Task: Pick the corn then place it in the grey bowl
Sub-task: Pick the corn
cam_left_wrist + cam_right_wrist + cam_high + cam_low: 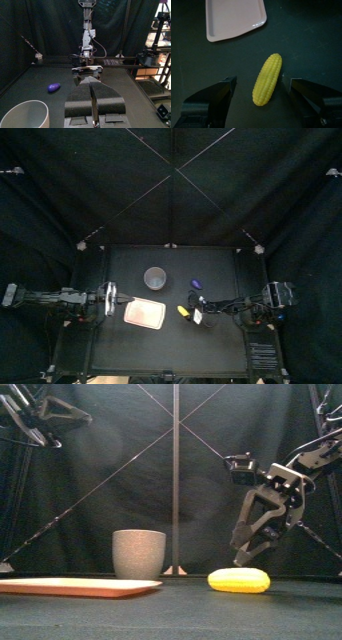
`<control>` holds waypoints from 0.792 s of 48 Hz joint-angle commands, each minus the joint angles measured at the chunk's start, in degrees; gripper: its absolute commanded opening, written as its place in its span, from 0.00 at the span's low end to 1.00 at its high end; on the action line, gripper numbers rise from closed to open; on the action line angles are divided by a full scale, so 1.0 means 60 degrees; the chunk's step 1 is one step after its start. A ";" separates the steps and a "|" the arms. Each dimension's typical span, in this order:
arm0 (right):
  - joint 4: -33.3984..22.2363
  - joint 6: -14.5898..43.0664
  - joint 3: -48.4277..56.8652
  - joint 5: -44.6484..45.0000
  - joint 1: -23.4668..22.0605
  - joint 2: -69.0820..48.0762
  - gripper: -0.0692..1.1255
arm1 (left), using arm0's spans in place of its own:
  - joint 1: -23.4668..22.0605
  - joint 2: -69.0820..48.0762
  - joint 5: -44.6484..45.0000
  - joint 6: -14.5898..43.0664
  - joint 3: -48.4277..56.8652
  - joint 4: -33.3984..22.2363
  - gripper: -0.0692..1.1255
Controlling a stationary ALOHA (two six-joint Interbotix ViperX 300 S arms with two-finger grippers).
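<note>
My right hand (251, 552) hangs open over the corn (266, 80), jaws either side, so I can close across its width.

Yellow corn cob (267, 79) lies flat on its side, ungripped, on the table (147, 348) right of centre, apart from the tall grey speckled bowl (138, 554), which stands upright, open-topped, apparently empty, further back and left.
</note>
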 commanded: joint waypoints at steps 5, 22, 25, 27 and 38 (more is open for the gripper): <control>0.0015 0.0000 -0.0557 0.0469 0.0146 0.0352 0.92 | 0.0000 -0.0015 -0.0044 -0.0015 -0.0073 0.0000 0.04; -0.0044 -0.0015 -0.1069 0.0776 0.0132 0.0952 0.89 | 0.0000 0.0000 -0.0044 0.0000 -0.0044 0.0000 0.04; -0.0044 -0.0015 -0.1113 0.0806 0.0132 0.1040 0.84 | 0.0000 0.0000 -0.0044 0.0000 -0.0044 0.0000 0.04; -0.0044 -0.0015 -0.1143 0.0835 0.0132 0.1099 0.80 | 0.0000 -0.0015 -0.0044 0.0000 -0.0044 0.0000 0.04; -0.0410 -0.0059 -0.1582 0.0996 0.0015 0.1055 0.54 | 0.0015 0.0000 -0.0044 0.0000 -0.0044 0.0000 0.04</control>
